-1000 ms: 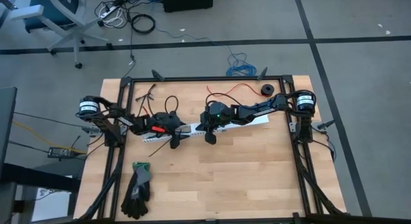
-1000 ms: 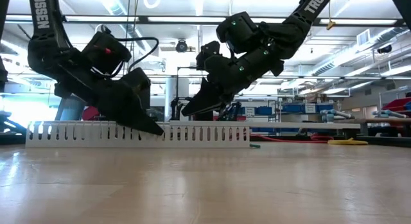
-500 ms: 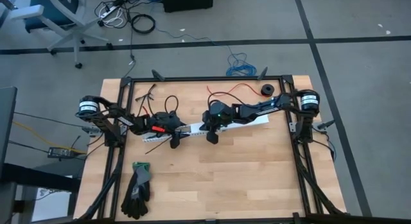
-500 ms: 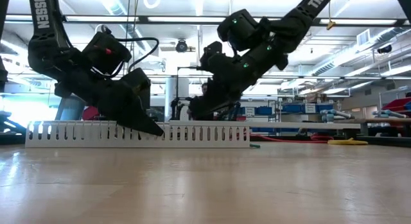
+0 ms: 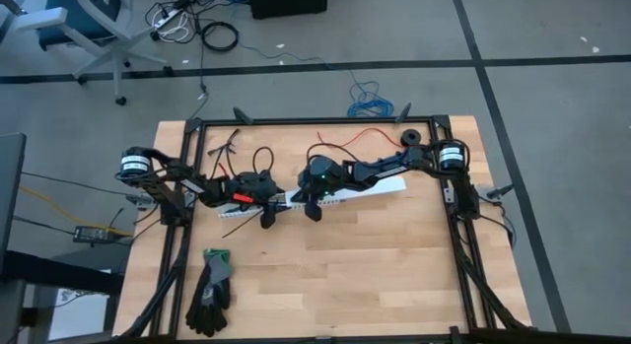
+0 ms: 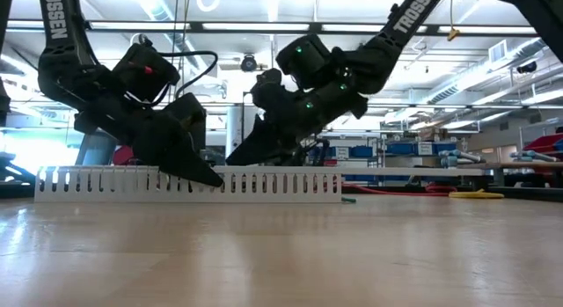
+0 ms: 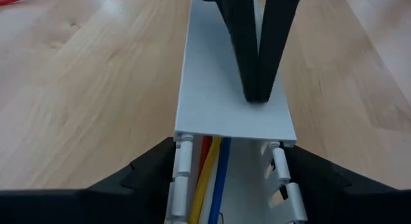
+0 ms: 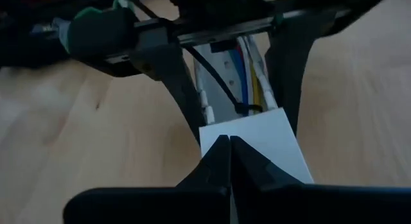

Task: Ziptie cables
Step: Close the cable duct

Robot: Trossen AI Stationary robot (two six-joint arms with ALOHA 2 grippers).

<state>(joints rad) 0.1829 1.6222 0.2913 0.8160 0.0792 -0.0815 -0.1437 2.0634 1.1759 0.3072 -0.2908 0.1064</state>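
Your left gripper [image 7: 228, 179] straddles the white channel [image 5: 340, 194], one finger [image 7: 144, 176] on each outer wall, gripping it near its middle. The cables [image 7: 210, 179] lie inside the channel between those fingers, running along its long axis, which slants across the table from near left to far right. Your right gripper [image 8: 229, 161] has its fingers pressed shut, tips resting on the white cover [image 7: 231, 89] just right of the left gripper. Everything turns on that axis: the covered stretch lies rightward, the exposed wires leftward, nearer your left arm.
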